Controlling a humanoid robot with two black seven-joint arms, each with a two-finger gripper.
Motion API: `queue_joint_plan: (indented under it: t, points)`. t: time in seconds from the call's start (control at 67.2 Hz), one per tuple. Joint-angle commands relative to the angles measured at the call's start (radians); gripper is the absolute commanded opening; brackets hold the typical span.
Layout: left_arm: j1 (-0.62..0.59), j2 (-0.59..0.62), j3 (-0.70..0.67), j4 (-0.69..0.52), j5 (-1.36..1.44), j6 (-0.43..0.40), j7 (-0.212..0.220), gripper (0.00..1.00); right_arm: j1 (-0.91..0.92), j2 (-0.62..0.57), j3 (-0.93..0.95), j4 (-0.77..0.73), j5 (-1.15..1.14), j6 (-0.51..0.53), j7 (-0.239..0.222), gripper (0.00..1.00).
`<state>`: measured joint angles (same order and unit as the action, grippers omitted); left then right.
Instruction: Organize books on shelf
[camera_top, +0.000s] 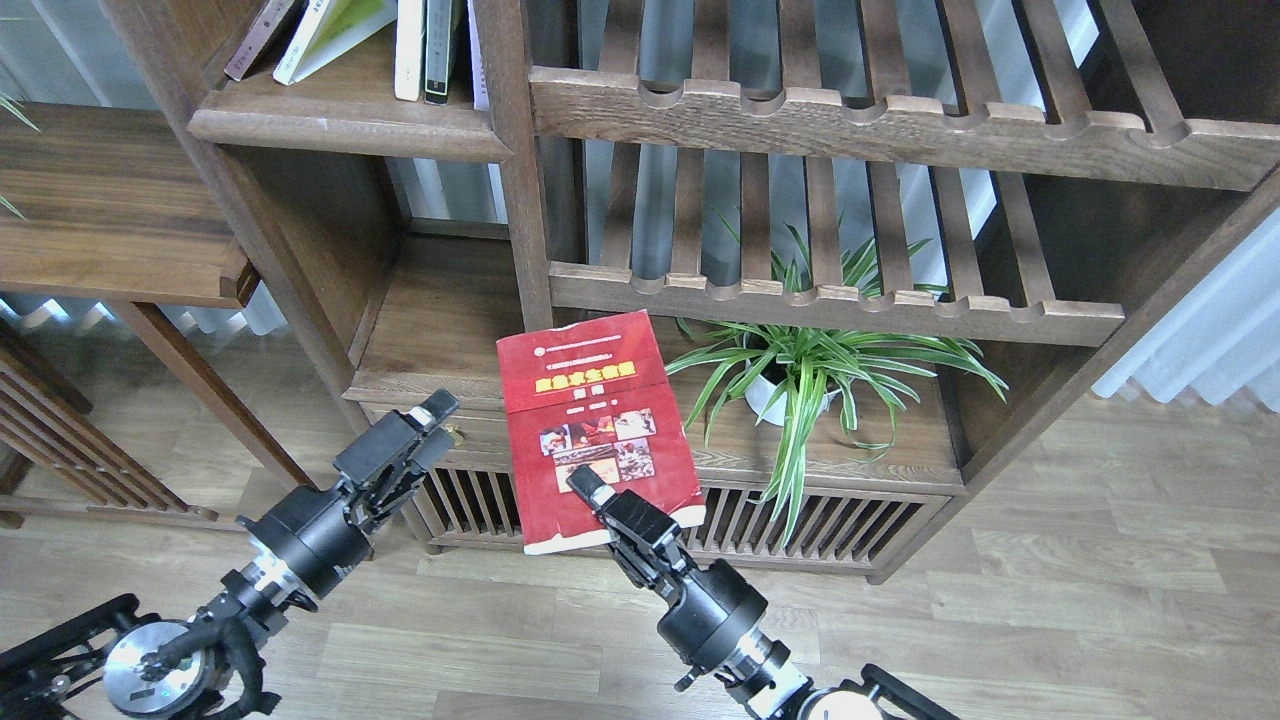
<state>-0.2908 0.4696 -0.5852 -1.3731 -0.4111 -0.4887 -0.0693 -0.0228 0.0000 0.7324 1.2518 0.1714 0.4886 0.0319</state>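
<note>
Right claw (592, 492) clamped on red book (590, 400) lower edge | left claw (432, 412) state unclear

- The shelf (350, 125), a solid dark-brown board with a rounded front lip, sits at the upper left of the bookcase.
- On it, far left, a maroon book (258, 40) and a yellow-green book (335, 35) lean to the right.
- Just right of them, a thin white book (408, 50) and a dark-green book (440, 50) stand upright.
- Lower right, the cabinet top (900, 450) carries a spider plant (800, 365) in a white pot.
</note>
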Motion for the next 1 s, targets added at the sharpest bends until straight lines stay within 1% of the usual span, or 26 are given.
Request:
queue_joint_plan:
  t: [0.0,0.208,0.357,0.535,0.625,0.639,0.714,0.758,0.892,0.967,0.981]
  points:
    - [-0.025,-0.009,0.036,0.005,0.000,0.000,0.000,0.85,0.001,0.000,-0.028,0.001,-0.006,0.000,-0.013,0.05]
    - [-0.039,-0.022,0.068,0.005,0.000,0.000,0.000,0.83,0.003,0.000,-0.041,0.001,-0.007,0.000,-0.021,0.05]
    - [-0.039,-0.032,0.100,0.006,0.000,0.000,0.003,0.79,0.006,0.000,-0.056,0.003,-0.007,0.000,-0.021,0.05]
    - [-0.041,-0.034,0.108,0.008,0.000,0.000,0.013,0.69,0.014,0.000,-0.060,0.001,-0.007,0.000,-0.021,0.05]
    - [-0.041,-0.032,0.108,0.015,0.000,0.000,0.013,0.67,0.014,0.000,-0.060,0.003,-0.007,0.000,-0.023,0.05]
    - [-0.041,-0.032,0.108,0.020,0.000,0.000,0.013,0.63,0.014,0.000,-0.060,0.001,-0.007,0.000,-0.023,0.05]
    - [-0.044,-0.034,0.108,0.020,0.000,0.000,0.014,0.58,0.014,0.000,-0.060,0.003,-0.007,0.000,-0.023,0.05]
    - [-0.053,-0.038,0.108,0.020,0.000,0.000,0.014,0.56,0.014,0.000,-0.060,0.003,-0.007,0.000,-0.023,0.05]
    - [-0.064,-0.058,0.108,0.020,0.008,0.000,0.016,0.54,0.014,0.000,-0.060,0.003,-0.010,0.000,-0.024,0.05]
    - [-0.076,-0.062,0.108,0.023,0.009,0.000,0.016,0.46,0.015,0.000,-0.060,0.003,-0.010,0.000,-0.026,0.06]
    - [-0.080,-0.062,0.107,0.023,0.009,0.000,0.016,0.42,0.015,0.000,-0.059,0.003,-0.010,0.000,-0.026,0.06]
